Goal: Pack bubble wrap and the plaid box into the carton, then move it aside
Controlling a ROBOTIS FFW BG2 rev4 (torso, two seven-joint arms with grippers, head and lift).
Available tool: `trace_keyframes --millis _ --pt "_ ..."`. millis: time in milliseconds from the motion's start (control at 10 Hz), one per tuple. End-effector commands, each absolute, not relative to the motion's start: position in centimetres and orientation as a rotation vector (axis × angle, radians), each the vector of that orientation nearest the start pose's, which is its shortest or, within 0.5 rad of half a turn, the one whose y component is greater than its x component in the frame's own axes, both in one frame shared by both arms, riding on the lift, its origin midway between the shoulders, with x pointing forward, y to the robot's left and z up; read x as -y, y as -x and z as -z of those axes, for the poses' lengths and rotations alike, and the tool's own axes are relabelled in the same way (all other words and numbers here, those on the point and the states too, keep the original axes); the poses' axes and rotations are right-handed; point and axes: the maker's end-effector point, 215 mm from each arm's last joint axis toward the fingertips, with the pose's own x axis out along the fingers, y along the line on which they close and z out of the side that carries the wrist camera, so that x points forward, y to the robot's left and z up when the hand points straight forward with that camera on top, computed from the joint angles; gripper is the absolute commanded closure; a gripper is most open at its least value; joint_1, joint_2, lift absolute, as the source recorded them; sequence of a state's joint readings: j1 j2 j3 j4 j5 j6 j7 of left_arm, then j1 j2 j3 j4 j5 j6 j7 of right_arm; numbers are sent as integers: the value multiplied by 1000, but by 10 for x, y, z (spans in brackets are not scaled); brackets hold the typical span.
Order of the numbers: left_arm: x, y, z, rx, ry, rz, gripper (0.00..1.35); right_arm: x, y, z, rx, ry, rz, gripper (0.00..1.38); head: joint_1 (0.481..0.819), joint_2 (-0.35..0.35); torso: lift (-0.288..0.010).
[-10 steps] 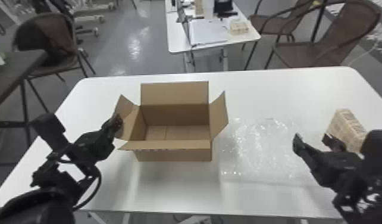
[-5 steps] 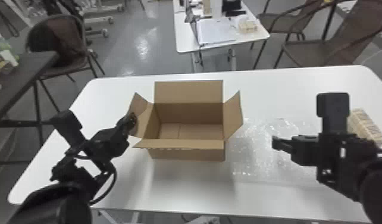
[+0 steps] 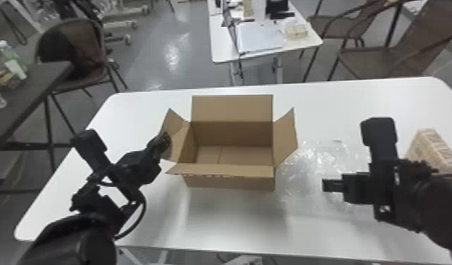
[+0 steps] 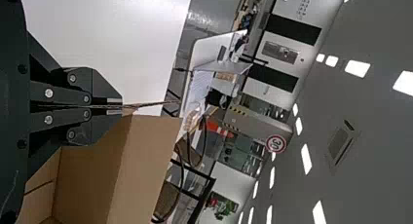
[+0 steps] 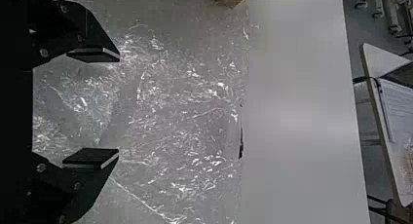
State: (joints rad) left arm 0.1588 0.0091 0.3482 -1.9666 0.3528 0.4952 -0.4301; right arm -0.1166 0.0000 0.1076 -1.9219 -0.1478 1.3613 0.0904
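Since the earlier frame my right arm is swinging inward, bringing its gripper [image 3: 323, 185] across the bubble wrap [image 3: 316, 158] towards the carton [image 3: 232, 182]. At the left, my left gripper [image 3: 166, 138] is steadying the carton, its fingers clamping the left flap [image 3: 173, 120]. The carton is standing open and empty on the tabletop [image 3: 232, 229], and the wrap is lying flat just to its right, under my right gripper, whose fingers are drawing together around nothing. Farther right, the plaid box [image 3: 429, 151] is waiting its turn. I judge I'm starting the wrap-packing step; next I'm needing to lower, pinch a raised fold and lift it inside, since thin film is likely slipping from a shallow grip.
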Motion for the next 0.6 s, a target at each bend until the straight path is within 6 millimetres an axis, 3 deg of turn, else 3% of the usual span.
trace_keyframes --millis 0,100,200,500 --pt "-298 -525 317 -124 340 208 1211 117 -493 457 -929 -77 -303 699 695 193 -166" --pt "-298 -526 316 -123 338 208 1211 116 -493 456 -928 -80 -307 1032 695 193 -166" --pt "-299 -526 316 -121 341 207 1211 119 -494 454 -920 -73 -301 1128 695 195 -166" --pt "-300 -525 316 -117 348 205 1211 123 -502 432 -833 -80 -306 1130 695 190 -166"
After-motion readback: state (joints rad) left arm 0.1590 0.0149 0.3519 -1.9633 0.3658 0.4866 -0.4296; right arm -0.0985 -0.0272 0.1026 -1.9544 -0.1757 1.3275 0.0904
